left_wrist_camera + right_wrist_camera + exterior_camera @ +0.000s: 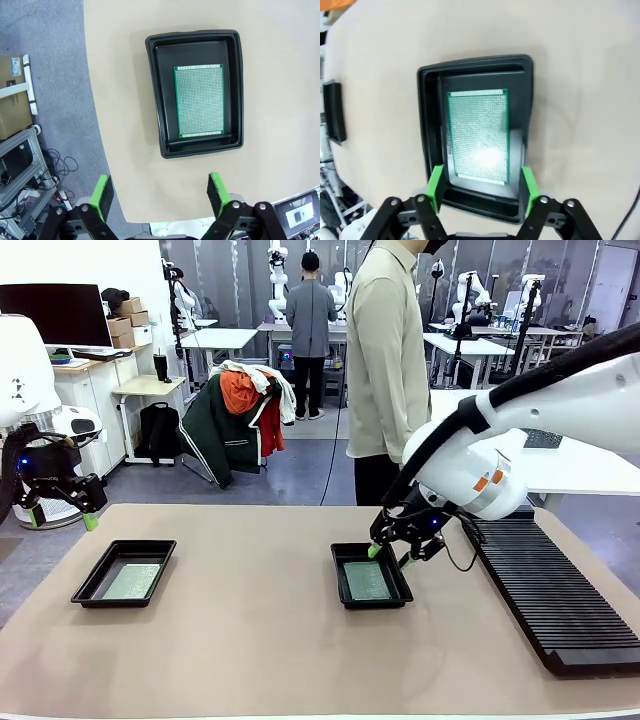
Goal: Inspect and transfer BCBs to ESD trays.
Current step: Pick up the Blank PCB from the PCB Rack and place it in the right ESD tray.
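Observation:
Two black ESD trays sit on the tan table. The left tray [92,585] [154,95] holds a green dotted BCB [133,581] [200,101] lying flat. In the middle tray [340,585] [430,130] lies another BCB [367,581] [479,132], flat on the floor. My right gripper [388,556] [481,187] hovers open just above that tray's far right corner, its green fingertips [436,186] astride the board's near end without touching it. My left gripper [62,517] [159,196] hangs open off the table's left edge, up and to the left of the left tray.
A long black ribbed rack [548,585] lies along the table's right side. A person in a beige shirt [385,360] stands at the far edge behind the middle tray. Bare tan surface stretches between the two trays and along the front.

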You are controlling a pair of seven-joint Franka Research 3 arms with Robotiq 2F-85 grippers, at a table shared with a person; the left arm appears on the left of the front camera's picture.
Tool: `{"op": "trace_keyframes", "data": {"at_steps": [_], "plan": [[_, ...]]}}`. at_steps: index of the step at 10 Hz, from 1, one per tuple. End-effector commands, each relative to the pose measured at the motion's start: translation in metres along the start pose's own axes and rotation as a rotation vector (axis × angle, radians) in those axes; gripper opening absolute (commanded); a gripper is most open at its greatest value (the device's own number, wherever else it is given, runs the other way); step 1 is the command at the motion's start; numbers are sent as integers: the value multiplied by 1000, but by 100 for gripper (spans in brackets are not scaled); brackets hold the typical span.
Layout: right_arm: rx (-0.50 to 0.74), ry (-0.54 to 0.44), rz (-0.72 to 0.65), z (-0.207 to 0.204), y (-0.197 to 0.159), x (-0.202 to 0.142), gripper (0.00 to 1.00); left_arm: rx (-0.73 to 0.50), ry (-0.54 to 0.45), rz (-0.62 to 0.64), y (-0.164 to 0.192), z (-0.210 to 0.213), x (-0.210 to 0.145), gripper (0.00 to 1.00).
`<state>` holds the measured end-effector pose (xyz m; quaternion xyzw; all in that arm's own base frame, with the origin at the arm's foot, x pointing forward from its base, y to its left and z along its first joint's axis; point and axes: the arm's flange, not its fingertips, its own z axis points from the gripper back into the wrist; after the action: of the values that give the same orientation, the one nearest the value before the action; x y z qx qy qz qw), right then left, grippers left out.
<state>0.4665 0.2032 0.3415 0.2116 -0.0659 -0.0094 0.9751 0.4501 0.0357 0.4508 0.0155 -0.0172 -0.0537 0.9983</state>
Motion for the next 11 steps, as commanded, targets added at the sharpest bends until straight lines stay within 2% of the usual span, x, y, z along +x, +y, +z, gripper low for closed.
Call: {"op": "trace_keyframes", "data": {"at_steps": [1, 6, 9, 11], "plan": [[-125, -28, -5, 29, 16, -12, 100, -5, -8, -5, 1, -2, -1, 100], [-253, -60, 29, 81, 21, -22, 100, -5, -8, -5, 1, -2, -1, 100], [-267, -69, 48, 90, 18, -17, 100, -5, -8, -5, 1, -2, -1, 100], [-234, -57, 52, 88, 20, -22, 100, -5, -8, -5, 1, -2, -1, 100]]}}
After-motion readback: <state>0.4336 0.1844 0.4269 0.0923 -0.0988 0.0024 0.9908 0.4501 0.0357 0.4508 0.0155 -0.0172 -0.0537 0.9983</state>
